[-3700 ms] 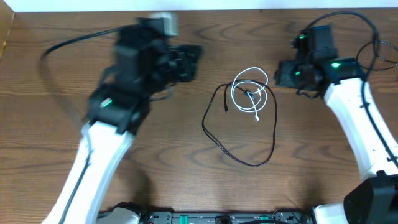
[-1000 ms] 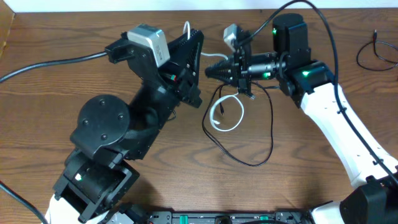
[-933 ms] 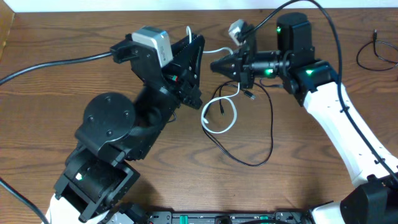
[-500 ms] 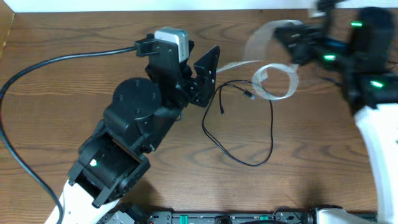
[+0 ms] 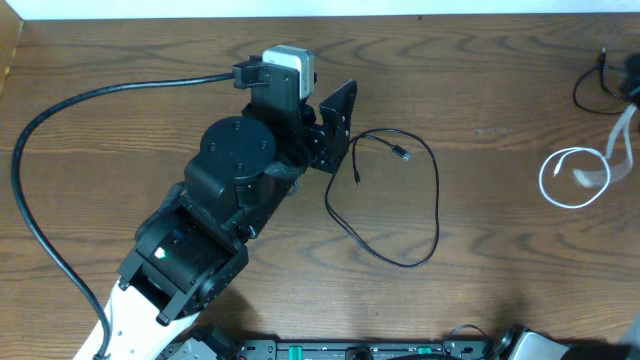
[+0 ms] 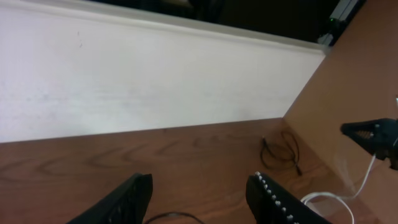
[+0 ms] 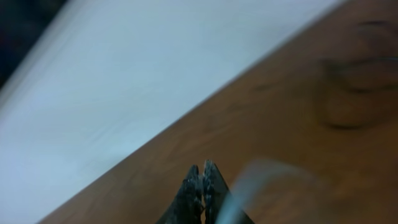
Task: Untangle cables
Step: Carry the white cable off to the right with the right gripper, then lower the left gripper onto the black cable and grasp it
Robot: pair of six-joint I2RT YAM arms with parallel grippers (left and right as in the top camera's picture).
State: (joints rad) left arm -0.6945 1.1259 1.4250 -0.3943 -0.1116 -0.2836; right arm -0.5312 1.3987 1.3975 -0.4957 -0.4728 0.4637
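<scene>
Brown wood-grain table (image 5: 200, 60) under the overhead camera, white wall (image 6: 124, 81) behind it in the wrist views. Left gripper (image 5: 335, 125) raised over the upper middle of the table, fingers spread apart and holding nothing, just left of the black cable (image 5: 437, 215). Black cable lying in one wide open loop at centre, both small plug ends near the top of the loop, close to the gripper. White cable (image 5: 560, 180) well apart from it at the far right edge, coiled in a small loop with a blurred strand rising from it. Right gripper (image 7: 202, 186) partly in view at the right edge, fingers pressed together with a blurred white strand at their tips. Another thin dark cord (image 5: 590, 85) at the top right corner.
</scene>
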